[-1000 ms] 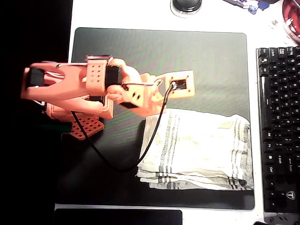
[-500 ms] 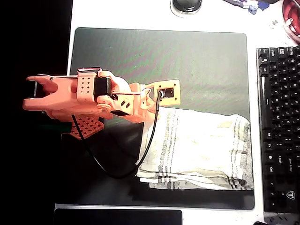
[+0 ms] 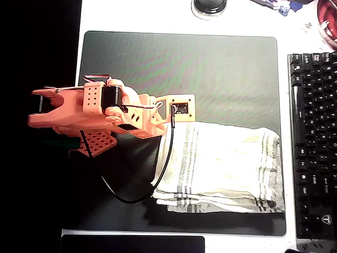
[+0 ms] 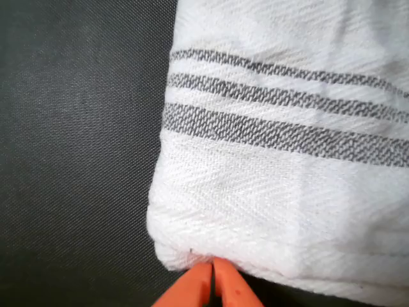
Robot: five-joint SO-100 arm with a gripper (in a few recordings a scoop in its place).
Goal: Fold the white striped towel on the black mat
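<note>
The white striped towel [image 3: 221,166] lies folded in layers on the lower right part of the black mat [image 3: 210,68], its grey stripe bands running along the left and right ends. My orange arm [image 3: 105,108] reaches in from the left and ends over the towel's upper left corner. In the wrist view my gripper [image 4: 211,281] is shut, its two orange tips pressed together right at the rounded corner of the towel [image 4: 287,160]. No cloth shows between the tips. The black mat [image 4: 77,141] lies bare beside that corner.
A black keyboard [image 3: 313,142] lines the right edge of the mat. The arm's black cable [image 3: 131,197] loops down over the mat left of the towel. A round dark object [image 3: 209,6] sits beyond the mat's far edge, a red object [image 3: 327,23] at the top right.
The arm has drawn back to the left and slightly up the picture, so its wrist now sits at the towel's upper left corner. The towel stays folded in the same place.
</note>
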